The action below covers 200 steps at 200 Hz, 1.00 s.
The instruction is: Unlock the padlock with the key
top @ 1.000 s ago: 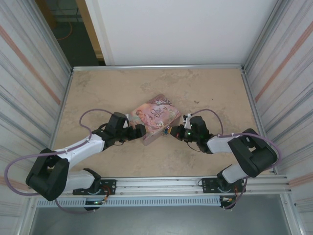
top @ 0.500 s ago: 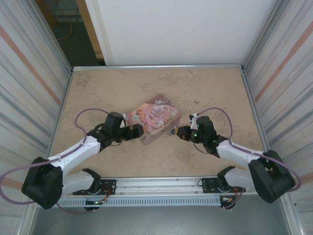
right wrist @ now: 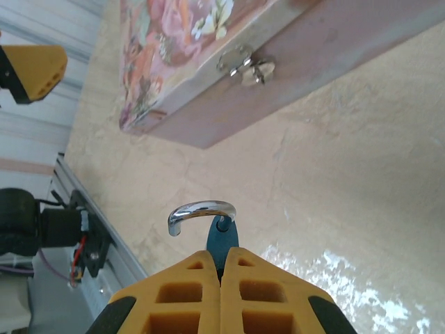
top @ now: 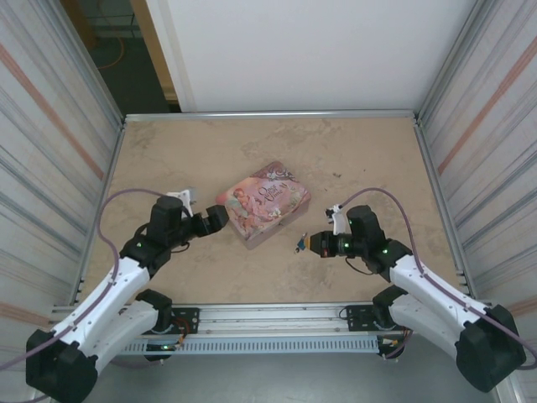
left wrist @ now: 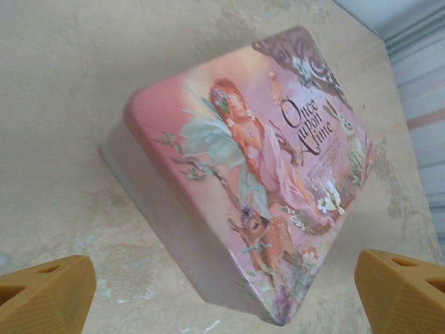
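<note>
The teal padlock (right wrist: 222, 240) is pinched in the closed right hand (right wrist: 221, 273), over the desk (top: 352, 159), near but apart from the pink tin (left wrist: 208, 139) and its hasp (right wrist: 245, 68). Its chrome shackle (right wrist: 200, 210) is seen hooked free at 1 end, so unlocking is judged done. The left hand (top: 211, 222) is spread wide beside the tin, gripping nothing. Next, a gentle set-down on bare desk is called for.

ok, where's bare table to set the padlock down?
Far strip of the table behind the pink tin is bare, side to side. Near-centre patch between the tin and the front rail is bare. Crowded: left fingers, open, close by the tin's left corner; right fingers, shut on the padlock, just off its near right side.
</note>
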### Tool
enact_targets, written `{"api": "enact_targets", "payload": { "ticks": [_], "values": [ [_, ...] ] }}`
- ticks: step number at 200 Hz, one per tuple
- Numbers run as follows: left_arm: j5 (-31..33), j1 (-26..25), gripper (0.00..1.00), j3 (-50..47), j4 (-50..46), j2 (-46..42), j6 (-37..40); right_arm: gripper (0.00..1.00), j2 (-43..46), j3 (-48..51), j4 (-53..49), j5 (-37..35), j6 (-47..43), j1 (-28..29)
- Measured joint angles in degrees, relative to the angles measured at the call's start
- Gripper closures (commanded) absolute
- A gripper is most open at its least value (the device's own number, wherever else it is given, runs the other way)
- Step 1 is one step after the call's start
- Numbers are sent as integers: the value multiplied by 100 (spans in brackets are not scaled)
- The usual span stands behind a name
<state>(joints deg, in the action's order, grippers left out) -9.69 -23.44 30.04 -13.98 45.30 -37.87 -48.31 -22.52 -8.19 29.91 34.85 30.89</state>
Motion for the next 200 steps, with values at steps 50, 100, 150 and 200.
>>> {"api": "enact_targets", "payload": {
  "ticks": [50,100,150,200],
  "values": [
    [586,208,2,-216,37,-516,157,100,494,398,-306,-81,68,407],
    [942,299,1,-361,109,-763,321,100,400,494,-345,-153,111,579],
    [981,326,1,-411,122,-927,361,100,-739,459,48,149,92,597],
    [979,389,1,-505,140,-905,358,100,-1974,153,695,516,61,699]
  ]
}}
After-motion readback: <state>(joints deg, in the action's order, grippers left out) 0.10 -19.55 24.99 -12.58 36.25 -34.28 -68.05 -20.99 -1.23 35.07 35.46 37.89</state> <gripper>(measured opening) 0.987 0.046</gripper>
